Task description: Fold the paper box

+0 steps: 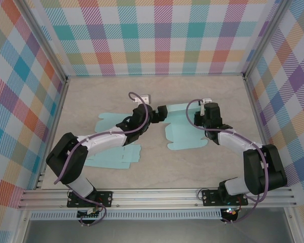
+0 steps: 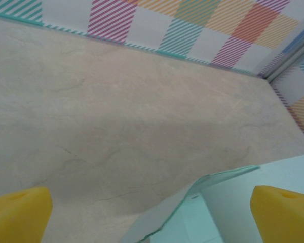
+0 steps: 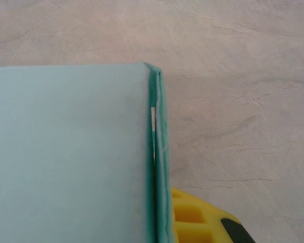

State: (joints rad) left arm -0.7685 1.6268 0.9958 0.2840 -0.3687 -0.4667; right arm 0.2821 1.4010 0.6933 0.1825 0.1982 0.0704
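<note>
Teal paper box (image 1: 185, 129) lies part-folded mid-tabletop (image 1: 157, 169), spanning between both arms: right gripper (image 1: 201, 120) is clamped shut on its doubled-over right edge (image 3: 157, 152), left gripper (image 1: 161, 113) gapes wide, empty, just at the lifted left flap (image 2: 213, 182), likely nearest for that fold.

Pale beige marbled table (image 1: 202, 167), teal paper box (image 1: 185, 135) lay at centre right with one flap raised, second flat teal cardboard sheet (image 1: 114, 157) lay left, nearer.
</note>
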